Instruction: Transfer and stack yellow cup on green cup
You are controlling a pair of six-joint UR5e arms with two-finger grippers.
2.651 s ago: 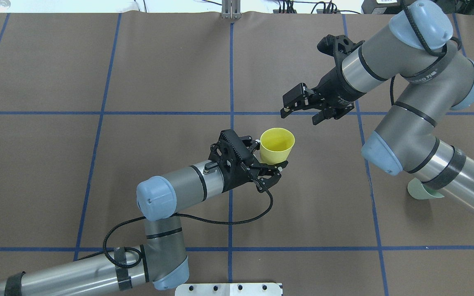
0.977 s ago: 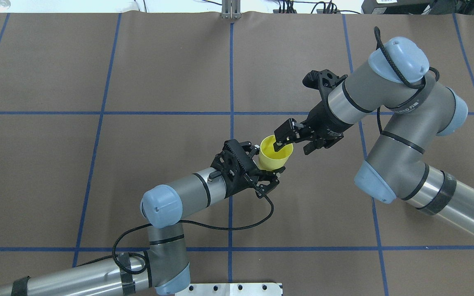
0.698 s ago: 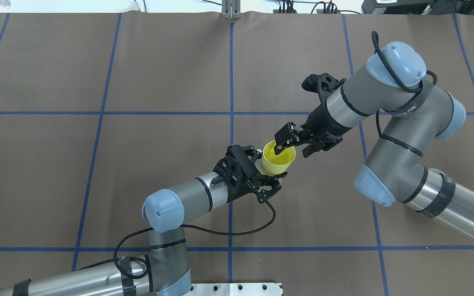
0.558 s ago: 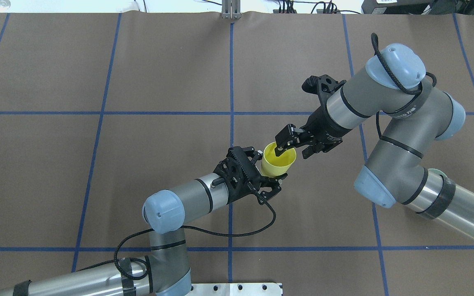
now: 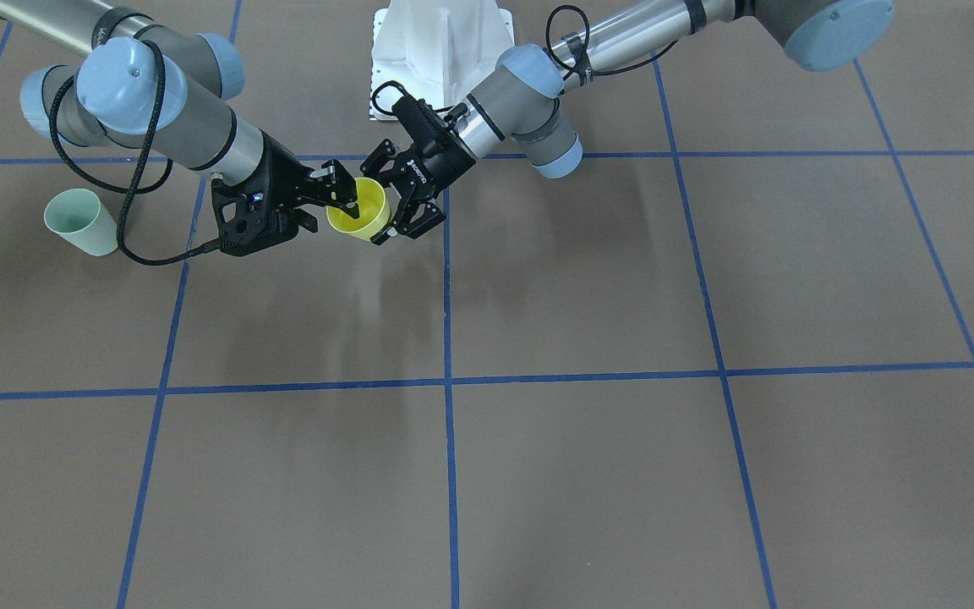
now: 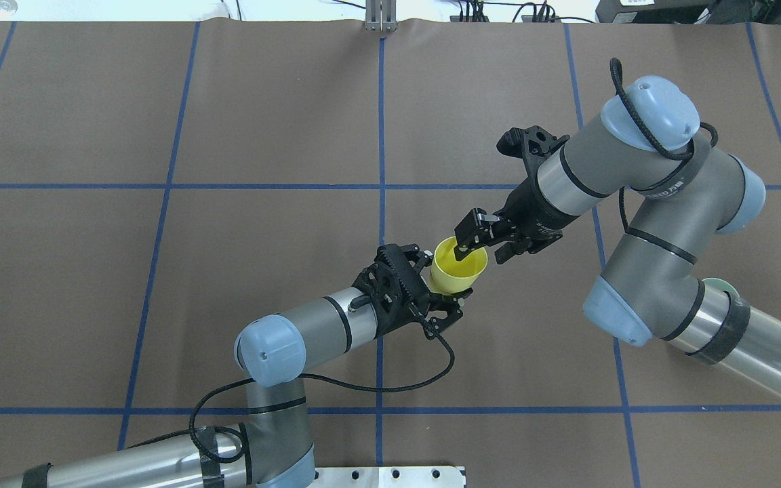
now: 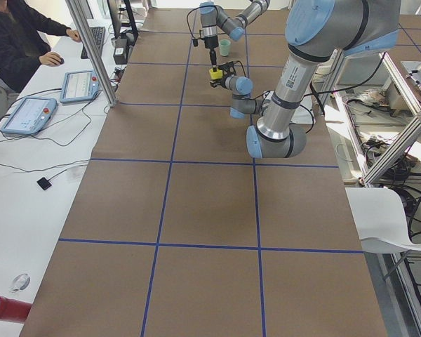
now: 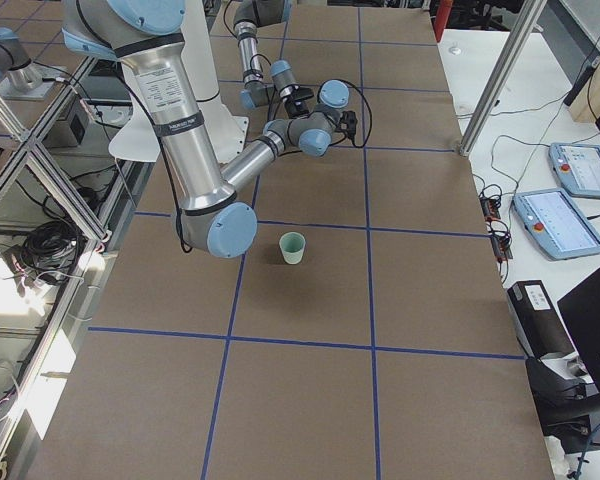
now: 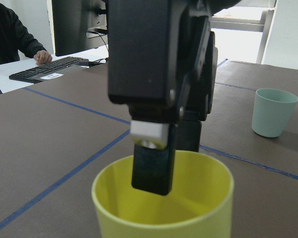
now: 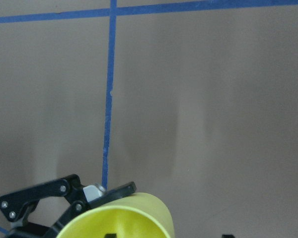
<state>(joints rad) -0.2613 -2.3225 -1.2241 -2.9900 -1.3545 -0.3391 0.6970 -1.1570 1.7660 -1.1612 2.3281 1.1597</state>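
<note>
Two end effectors meet above the worktop [image 6: 228, 237]. The left end effector [image 6: 443, 278] clamps the yellow cup [image 6: 457, 270] low on its wall, and the right end effector [image 6: 482, 252], newly arrived, straddles the rim with its jaws still parted and one finger inside. The handover looks under way. The cup's long axis is tilted, mouth up and toward the right end effector. The green cup [image 5: 81, 222] waits well behind the right end effector.

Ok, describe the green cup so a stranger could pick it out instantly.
On the blue-gridded brown table, look beside the right arm's elbow. The green cup stands there upright, alone. It's pale mint, whereas the yellow cup is bright and gripped mid-table.
</note>
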